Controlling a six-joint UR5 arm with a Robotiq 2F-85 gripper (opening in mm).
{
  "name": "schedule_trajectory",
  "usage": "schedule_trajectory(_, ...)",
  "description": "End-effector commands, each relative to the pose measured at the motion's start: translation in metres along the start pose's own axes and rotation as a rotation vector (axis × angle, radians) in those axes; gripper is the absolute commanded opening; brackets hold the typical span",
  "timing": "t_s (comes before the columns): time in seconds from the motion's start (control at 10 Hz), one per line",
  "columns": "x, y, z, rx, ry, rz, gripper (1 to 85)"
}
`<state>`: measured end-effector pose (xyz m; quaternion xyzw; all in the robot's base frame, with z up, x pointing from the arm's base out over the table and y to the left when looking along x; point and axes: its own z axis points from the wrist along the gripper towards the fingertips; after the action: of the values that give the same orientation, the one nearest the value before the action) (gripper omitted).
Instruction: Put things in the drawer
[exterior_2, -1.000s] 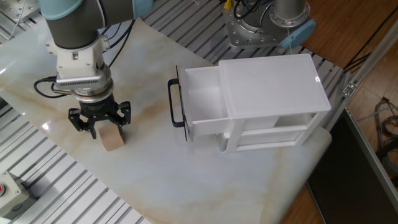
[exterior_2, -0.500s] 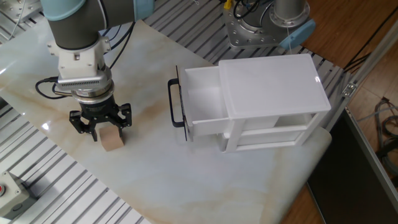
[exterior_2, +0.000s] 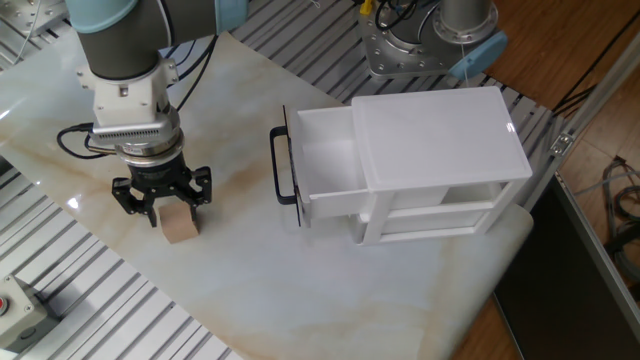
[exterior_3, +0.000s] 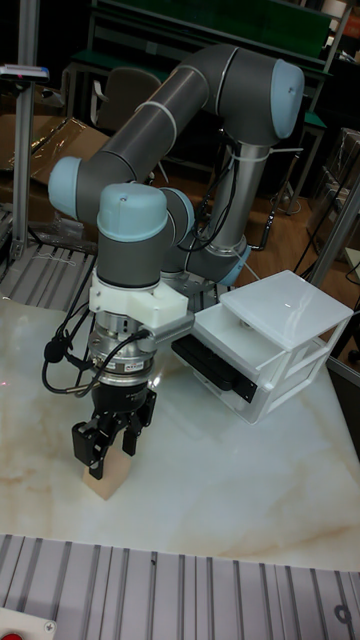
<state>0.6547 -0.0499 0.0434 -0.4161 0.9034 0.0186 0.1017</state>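
Looked like a robotics lab/workshop: UR5 arm (exterior_3: 190, 110) bolted to a bench w/ ribbed aluminium extrusion top (exterior_2: 130, 310), marble-pattern sheet (exterior_2: 300, 290) laid over it. Behind were green metal racks (exterior_3: 215, 25), an office chair (exterior_3: 125, 95), loose cables (exterior_2: 620, 200), red button box (exterior_2: 15, 310) at bench edge.

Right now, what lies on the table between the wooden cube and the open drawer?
Nothing: in the fixed view, only bare marble tabletop separates the cube, under the claw, from the drawer.
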Motion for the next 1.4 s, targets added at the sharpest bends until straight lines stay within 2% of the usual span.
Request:
schedule_trajectory(0.0,-0.0008,0.0033,-0.0066,-0.013,0.001,0.017,61.7)
schedule_trajectory(0.3,-0.0051,0.001,0.0003,-0.005,-0.023,0.001,59.7)
schedule_trajectory(1.0,-0.0057,-0.0045,0.0006,0.006,-0.027,-0.009,56.7)
schedule_trajectory(1.3,-0.005,-0.0024,0.0006,-0.002,-0.024,-0.001,57.0)
